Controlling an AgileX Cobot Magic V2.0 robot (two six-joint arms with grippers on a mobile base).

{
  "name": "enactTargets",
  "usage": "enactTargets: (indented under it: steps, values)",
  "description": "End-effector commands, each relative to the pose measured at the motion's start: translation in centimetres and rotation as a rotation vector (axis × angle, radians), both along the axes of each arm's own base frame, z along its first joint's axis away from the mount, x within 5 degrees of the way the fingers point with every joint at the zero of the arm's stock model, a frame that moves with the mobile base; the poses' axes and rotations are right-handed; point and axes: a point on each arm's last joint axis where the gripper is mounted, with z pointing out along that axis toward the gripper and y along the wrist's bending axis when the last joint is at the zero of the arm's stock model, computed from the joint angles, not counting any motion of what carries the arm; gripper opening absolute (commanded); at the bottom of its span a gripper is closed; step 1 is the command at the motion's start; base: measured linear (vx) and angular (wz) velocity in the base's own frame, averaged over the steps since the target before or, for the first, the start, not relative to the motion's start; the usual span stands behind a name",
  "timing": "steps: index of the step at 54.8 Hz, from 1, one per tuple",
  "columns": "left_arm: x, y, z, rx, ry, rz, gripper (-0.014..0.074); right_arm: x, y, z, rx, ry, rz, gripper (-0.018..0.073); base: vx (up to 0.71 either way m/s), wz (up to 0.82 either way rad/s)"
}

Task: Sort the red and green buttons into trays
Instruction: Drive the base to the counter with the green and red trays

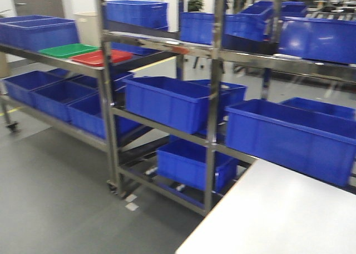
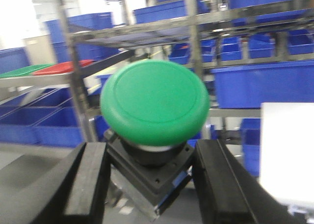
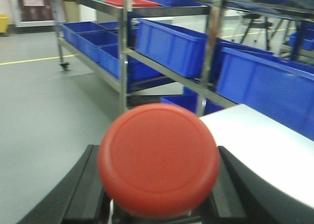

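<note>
The left gripper [image 2: 152, 185] is holding the green button [image 2: 154, 101] at frame centre, jaws clamped on its dark body. The right gripper [image 3: 158, 204] is gripping the red button [image 3: 158, 158] low in frame, jaws pressed against it. The green tray [image 1: 68, 50] and red tray [image 1: 100, 58] are sitting side by side on a shelf [image 1: 33, 55], upper left.

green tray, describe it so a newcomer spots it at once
Find the steel rack at the left. On its top shelf, right of the blue crates, lie the green tray and red tray. The green one lies left of the red.
</note>
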Motion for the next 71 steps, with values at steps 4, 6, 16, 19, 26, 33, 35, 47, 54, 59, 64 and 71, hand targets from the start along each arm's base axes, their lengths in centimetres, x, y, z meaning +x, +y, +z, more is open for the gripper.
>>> enactTargets:
  steps: [4,6,16,19,26,33,35,47,54,59,64,71]
  values:
    - [-0.06,-0.16,1.12,-0.036,-0.03,-0.02,0.0,0.07,0.2,1.2,0.018,-0.039,0.021,-0.0008,-0.11,0.56]
    - [-0.06,-0.16,1.12,-0.036,-0.03,-0.02,0.0,0.07,0.2,1.2,0.018,-0.039,0.021,-0.0008,-0.1,0.58]
    - [-0.06,-0.16,1.12,-0.036,-0.03,-0.02,0.0,0.07,0.2,1.2,0.018,-0.039,0.021,-0.0008,-0.08,0.64]
    - [-0.06,-0.16,1.12,-0.036,-0.03,-0.02,0.0,0.07,0.2,1.2,0.018,-0.039,0.021,-0.0008,-0.04,0.71]
    - [-0.06,-0.16,1.12,-0.036,-0.03,-0.02,0.0,0.07,0.2,1.2,0.018,-0.039,0.021,-0.0008,0.0,0.77]
    - [-0.06,-0.16,1.12,-0.036,-0.03,-0.02,0.0,0.07,0.2,1.2,0.018,-0.039,0.021,-0.0008,0.06,0.85]
    - [-0.06,-0.16,1.12,-0.036,-0.03,-0.02,0.0,0.07,0.2,1.2,0.018,-0.039,0.021,-0.0008,0.1,0.86]
    - [-0.06,-0.16,1.12,-0.036,-0.03,-0.02,0.0,0.07,0.2,1.2,0.018,-0.039,0.021,-0.0008,0.17,0.74]
    - [-0.07,-0.19,1.12,-0.036,-0.031,-0.024,0.0,0.07,0.19,1.2,0.018,-0.039,0.02,-0.0008,0.25,0.55]
    - [-0.07,-0.18,1.12,-0.036,-0.03,-0.023,0.0,0.07,0.22,1.21,0.019,-0.04,0.024,-0.0008,0.3,0.44]
    - [-0.09,-0.25,1.14,-0.036,-0.032,-0.03,0.0,0.08,0.17,1.19,0.018,-0.038,0.018,-0.0008,0.35,0.36]
    - [-0.09,-0.25,1.14,-0.036,-0.032,-0.03,0.0,0.08,0.17,1.19,0.018,-0.038,0.018,-0.0008,0.41,0.27]
